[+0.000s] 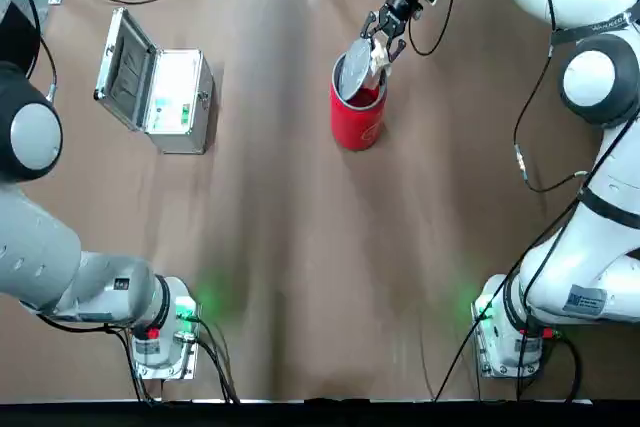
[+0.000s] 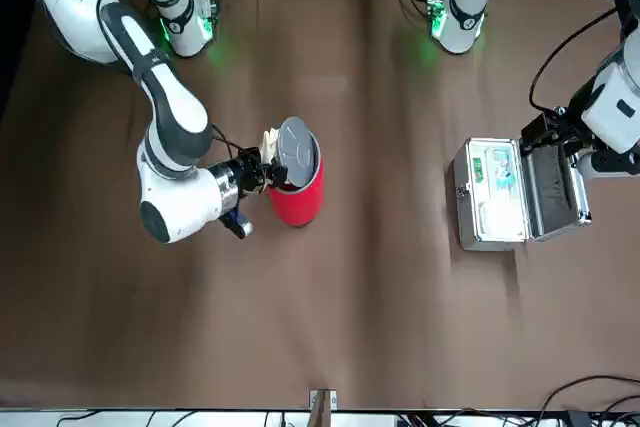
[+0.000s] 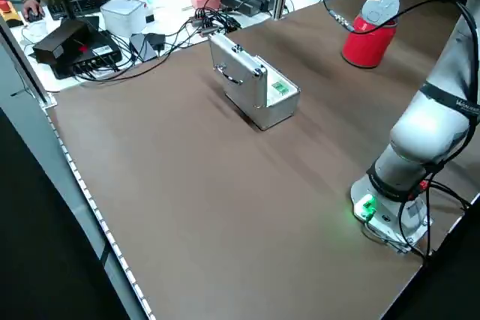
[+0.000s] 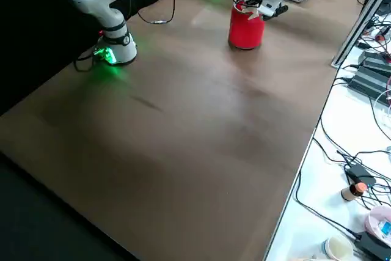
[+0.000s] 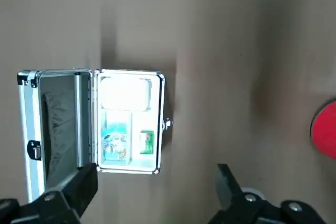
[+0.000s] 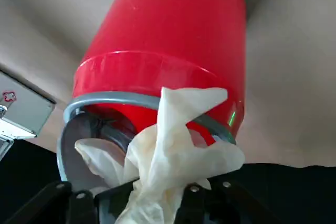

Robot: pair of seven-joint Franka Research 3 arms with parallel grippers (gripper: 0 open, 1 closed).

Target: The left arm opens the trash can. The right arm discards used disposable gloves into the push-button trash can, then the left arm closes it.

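Note:
The red trash can (image 1: 358, 115) stands at the far middle of the table with its round grey lid (image 1: 352, 73) tipped up and open. My right gripper (image 1: 381, 39) hovers just over the can's far rim, shut on the cream-white gloves (image 1: 378, 59). In the right wrist view the gloves (image 6: 173, 148) hang crumpled from the fingers right at the can's mouth (image 6: 157, 103). My left gripper (image 5: 156, 174) is open, high above the silver case and away from the can.
A silver hinged case (image 1: 165, 97) lies open at the far left, with small packets inside (image 5: 123, 137). Cables and desk clutter (image 3: 112, 28) lie beyond the table's far edge. Both arm bases (image 1: 165, 332) stand at the near edge.

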